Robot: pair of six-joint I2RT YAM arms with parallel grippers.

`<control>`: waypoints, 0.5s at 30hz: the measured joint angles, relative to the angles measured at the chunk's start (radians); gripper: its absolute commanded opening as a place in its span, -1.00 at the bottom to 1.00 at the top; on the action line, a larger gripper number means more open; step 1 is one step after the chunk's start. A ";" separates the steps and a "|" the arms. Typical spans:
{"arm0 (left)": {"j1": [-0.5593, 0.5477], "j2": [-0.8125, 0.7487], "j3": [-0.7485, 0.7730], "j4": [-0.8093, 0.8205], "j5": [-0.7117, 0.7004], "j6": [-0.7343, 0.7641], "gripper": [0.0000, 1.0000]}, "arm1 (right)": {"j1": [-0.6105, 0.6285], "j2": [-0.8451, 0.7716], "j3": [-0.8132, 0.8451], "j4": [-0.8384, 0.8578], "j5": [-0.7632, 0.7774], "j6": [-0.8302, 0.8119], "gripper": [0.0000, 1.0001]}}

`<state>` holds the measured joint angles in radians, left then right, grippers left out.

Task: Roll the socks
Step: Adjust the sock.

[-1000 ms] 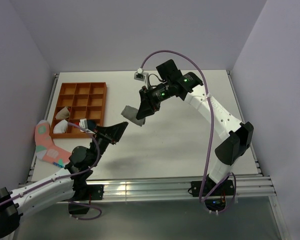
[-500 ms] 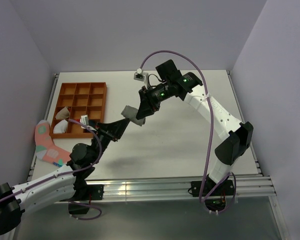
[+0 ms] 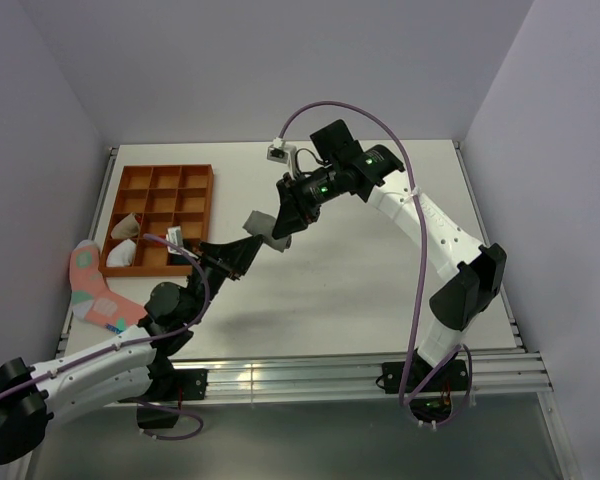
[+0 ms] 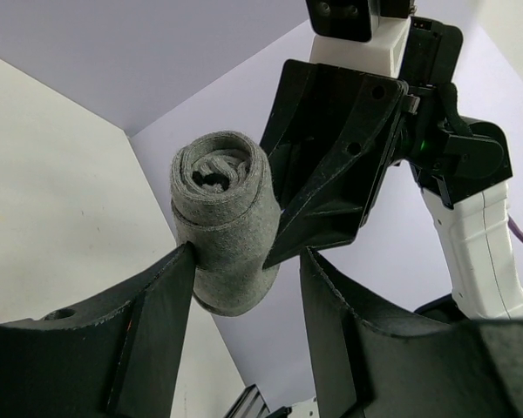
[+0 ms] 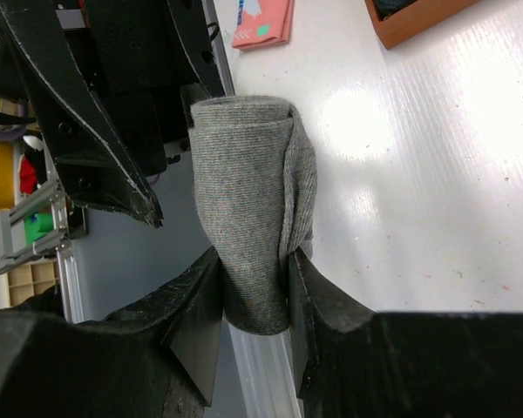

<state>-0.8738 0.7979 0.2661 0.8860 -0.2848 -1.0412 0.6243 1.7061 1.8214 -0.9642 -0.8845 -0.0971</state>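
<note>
One grey sock roll (image 5: pixel 244 209) pinched in right tool (image 5: pixel 254 266); left tool (image 4: pixel 246 257), spread, has advanced to straddle it.

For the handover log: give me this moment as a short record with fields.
grey sock: rolled up, held above the table
right gripper: shut on the sock's end
left gripper: open, fingers either side of the sock
tray: far left, pale bundles inside
pink sock: flat, beside tray

left claw (image 3: pixel 246 250) raised and spread wide, facing right claw (image 5: pixel 254 261) pinched on sock roll (image 4: pixel 222 218)
</note>
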 measured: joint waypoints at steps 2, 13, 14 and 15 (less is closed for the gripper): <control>0.000 0.003 0.000 0.004 0.000 0.000 0.13 | 0.003 0.000 0.000 0.000 0.003 0.000 -1.00; 0.000 0.019 0.000 0.008 -0.001 -0.003 0.13 | 0.023 0.000 0.000 0.000 0.027 0.000 -1.00; 0.000 0.019 0.000 0.008 -0.001 -0.003 0.13 | 0.024 0.000 0.000 0.000 0.027 0.000 -1.00; 0.000 0.019 0.000 0.008 -0.001 -0.003 0.13 | 0.026 -0.001 0.000 0.000 0.028 0.000 -1.00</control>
<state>-0.8738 0.8173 0.2661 0.8936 -0.2859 -1.0447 0.6502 1.7054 1.8214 -0.9638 -0.8566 -0.0975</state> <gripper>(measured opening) 0.567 0.381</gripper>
